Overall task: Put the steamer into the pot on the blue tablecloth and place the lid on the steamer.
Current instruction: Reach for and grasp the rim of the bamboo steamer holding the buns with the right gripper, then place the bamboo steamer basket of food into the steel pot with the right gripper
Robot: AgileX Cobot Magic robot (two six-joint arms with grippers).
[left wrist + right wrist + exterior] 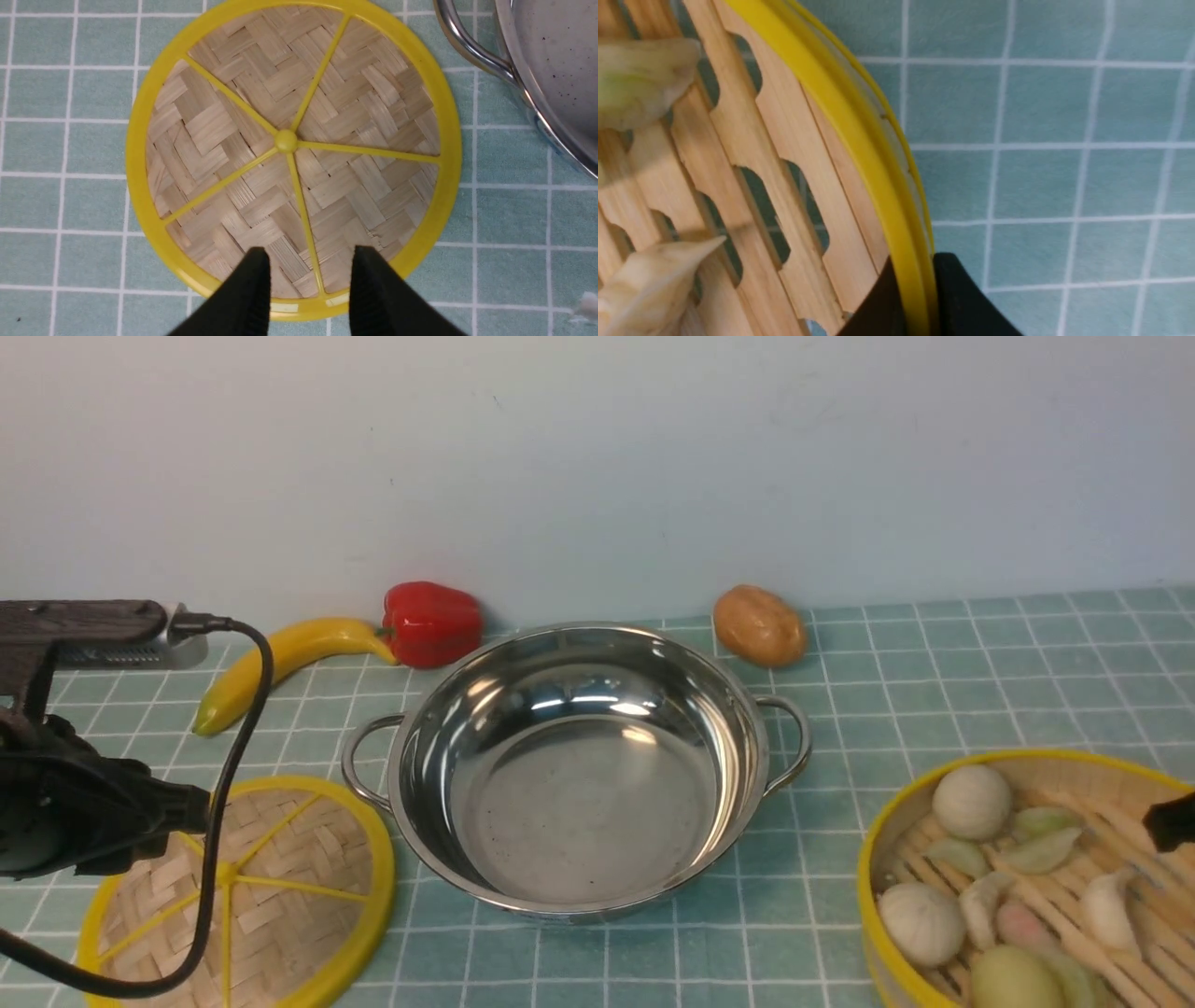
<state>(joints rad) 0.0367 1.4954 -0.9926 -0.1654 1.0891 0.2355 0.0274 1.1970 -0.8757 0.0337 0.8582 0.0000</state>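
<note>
The shiny pot [579, 765] stands empty in the middle of the blue tablecloth [934, 691]. The steamer [1027, 887], with pale buns and dumplings on its slatted floor, sits at the front right. In the right wrist view my right gripper [915, 298] is shut on the steamer's yellow rim [859, 140], one finger inside the wall and one outside. The woven lid [243, 896] lies flat at the front left of the pot. My left gripper [308, 261] hovers open over the lid [294, 149] near its rim, astride one yellow spoke and apart from the centre knob.
A banana [280, 663], a red pepper [431, 623] and a potato [758, 625] lie along the back wall behind the pot. The left arm's black cable [233, 784] loops over the lid. The pot's loop handle [467, 42] is close beside the lid.
</note>
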